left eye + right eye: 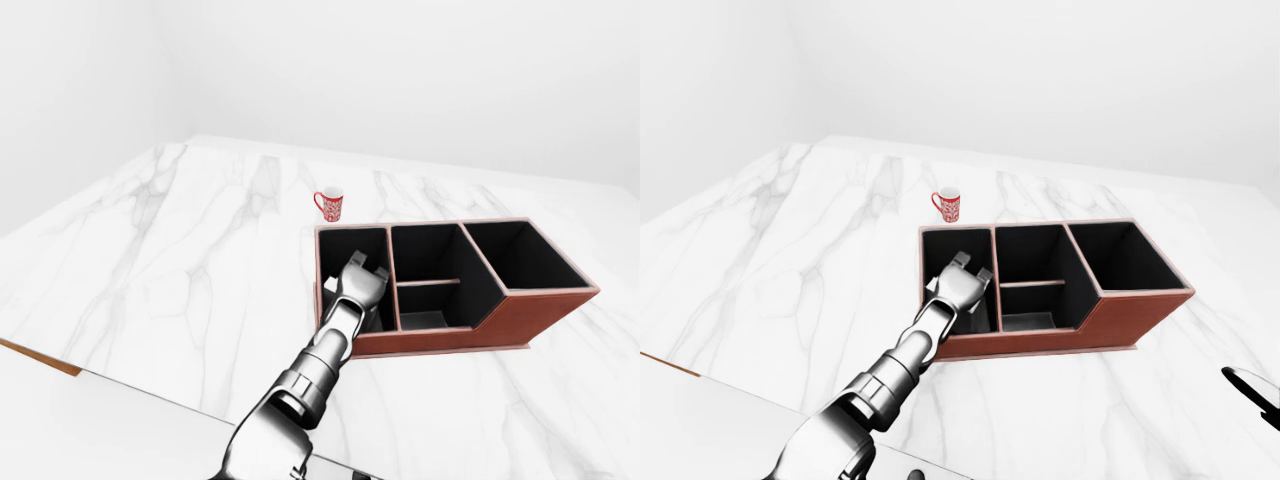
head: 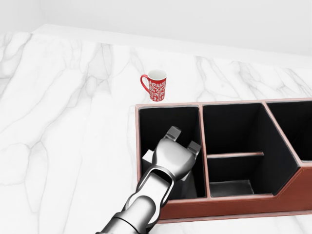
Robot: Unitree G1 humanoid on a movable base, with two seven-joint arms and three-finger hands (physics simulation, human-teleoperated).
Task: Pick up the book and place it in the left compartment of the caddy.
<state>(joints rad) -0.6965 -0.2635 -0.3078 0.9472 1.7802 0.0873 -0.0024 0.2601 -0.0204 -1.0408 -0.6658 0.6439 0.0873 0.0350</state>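
Observation:
The brown caddy [image 2: 243,207] with black compartments lies at the right of the head view. A pale grey book [image 2: 148,156] rests inside its left compartment, mostly hidden under my left hand. My left hand [image 2: 184,139] hovers over that compartment with its fingers [image 2: 174,132] spread open and apart from the book. A dark sliver at the right edge of the right-eye view is my right hand [image 1: 1252,386]; how its fingers stand does not show.
A red and white patterned mug [image 2: 156,86] stands on the white marble counter [image 2: 68,131] just above the caddy's left corner. The counter's near edge [image 1: 120,385] runs across the lower left of the left-eye view.

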